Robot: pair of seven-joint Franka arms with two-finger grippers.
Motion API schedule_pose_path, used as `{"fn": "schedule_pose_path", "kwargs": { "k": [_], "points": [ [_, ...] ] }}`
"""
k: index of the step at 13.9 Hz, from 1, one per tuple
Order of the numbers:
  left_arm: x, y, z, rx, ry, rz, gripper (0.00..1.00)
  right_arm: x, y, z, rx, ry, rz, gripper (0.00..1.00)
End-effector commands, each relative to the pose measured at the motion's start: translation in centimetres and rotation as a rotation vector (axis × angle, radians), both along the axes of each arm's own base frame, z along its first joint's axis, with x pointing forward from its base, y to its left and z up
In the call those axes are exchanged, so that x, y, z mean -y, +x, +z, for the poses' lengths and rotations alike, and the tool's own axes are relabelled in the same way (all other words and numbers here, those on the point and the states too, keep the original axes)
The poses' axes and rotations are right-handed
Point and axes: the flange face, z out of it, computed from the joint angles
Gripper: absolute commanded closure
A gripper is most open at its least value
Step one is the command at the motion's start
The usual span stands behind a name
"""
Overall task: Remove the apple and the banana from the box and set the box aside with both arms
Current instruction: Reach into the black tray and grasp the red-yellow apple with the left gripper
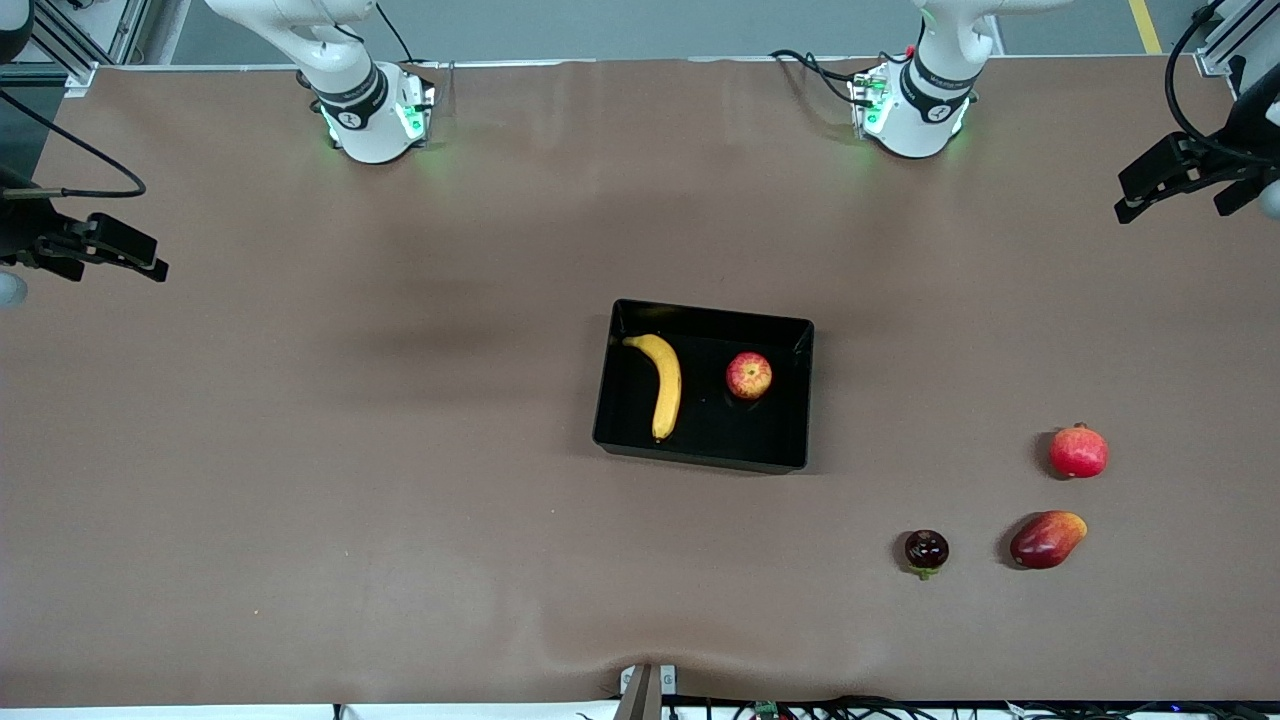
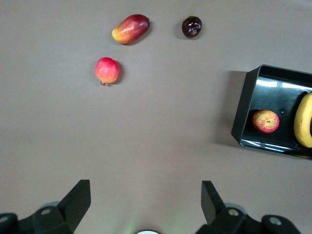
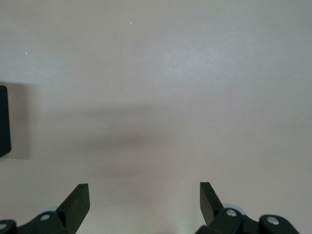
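Banana (image 1: 662,385) — long axis toward camera — beside apple (image 1: 749,376) in box (image 1: 700,453).

Green lights are glowing on two round white arm bases with black rings and cables, and both grippers are showing black fingers.

Wide bare table (image 1: 350,450) under the right gripper (image 3: 145,197), fingers spread, held high over its end of the table — nothing below or ahead of the fingertips, only a corner of the black box (image 3: 4,122) well off to one side. Under the left gripper (image 2: 146,200), likewise spread and high, open cloth directly ahead; farther out, three obstacles — pomegranate (image 2: 107,70), mango (image 2: 130,28), dark purple fruit (image 2: 191,26) — apart from one another, with gaps between. Off to the side, the box wall (image 2: 243,107), and inside it apple (image 2: 265,121) and banana (image 2: 303,120), apart, with free floor between.
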Motion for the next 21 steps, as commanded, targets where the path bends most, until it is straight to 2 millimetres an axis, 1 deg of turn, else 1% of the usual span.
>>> {"fn": "schedule_pose_path", "kwargs": {
  "k": [1, 3, 6, 7, 8, 9, 10, 12, 15, 16, 17, 18, 19, 20, 21],
  "points": [
    [0.1, 0.1, 0.1, -0.008, 0.0, -0.013, 0.0, -0.4, -0.3, 0.5, 0.001, 0.013, -0.011, 0.0],
    [0.5, 0.5, -0.2, -0.013, 0.001, -0.004, 0.0, -0.4, -0.3, 0.5, 0.001, 0.013, -0.011, 0.0],
    [0.8, 2.6, -2.2, -0.046, -0.005, -0.006, 0.0, -0.3, -0.3, 0.5, 0.0, 0.012, -0.014, 0.0],
    [1.7, 2.8, -2.7, -0.055, -0.007, -0.02, 0.0, -0.3, -0.3, 0.5, 0.0, 0.012, -0.014, 0.0],
    [3.1, 3.0, -3.4, -0.064, -0.006, -0.029, 0.0, -0.3, -0.3, 0.5, 0.001, 0.012, -0.011, 0.0],
    [4.8, 3.5, -4.5, -0.079, 0.002, -0.021, 0.0, -0.4, -0.2, 0.4, 0.001, 0.014, 0.002, 0.0],
    [6.5, 3.9, -5.7, -0.095, 0.004, 0.014, 0.0, -0.5, -0.2, 0.4, 0.0, 0.015, 0.015, 0.0],
    [8.9, 4.7, -7.9, -0.112, 0.004, 0.096, 0.0, -1.1, -0.2, 0.4, 0.001, 0.013, 0.024, 0.0],
    [13.3, 5.8, -10.9, -0.116, -0.009, 0.144, 0.0, -1.2, -0.2, 0.5, 0.003, 0.013, 0.018, 0.0],
    [15.4, 6.0, -12.3, -0.125, -0.007, 0.166, 0.0, -1.1, -0.2, 0.4, 0.001, 0.013, 0.015, 0.0],
    [17.1, 6.0, -13.8, -0.126, 0.014, 0.21, 0.0, -1.1, -0.2, 0.6, 0.004, 0.011, 0.015, 0.0],
    [19.0, 5.8, -15.5, -0.116, 0.038, 0.218, 0.0, -1.2, -0.2, 0.6, 0.004, 0.012, 0.015, 0.0],
    [20.6, 5.4, -16.9, -0.094, 0.041, 0.209, 0.0, -1.1, -0.3, 0.5, 0.001, 0.012, 0.013, 0.0],
    [21.5, 5.1, -17.9, -0.082, 0.034, 0.209, 0.0, -1.1, -0.3, 0.5, 0.001, 0.011, 0.013, 0.0],
    [22.4, 4.9, -18.4, -0.073, 0.027, 0.225, 0.0, -1.1, -0.3, 0.5, 0.001, 0.011, 0.018, 0.0]
  ]
}}
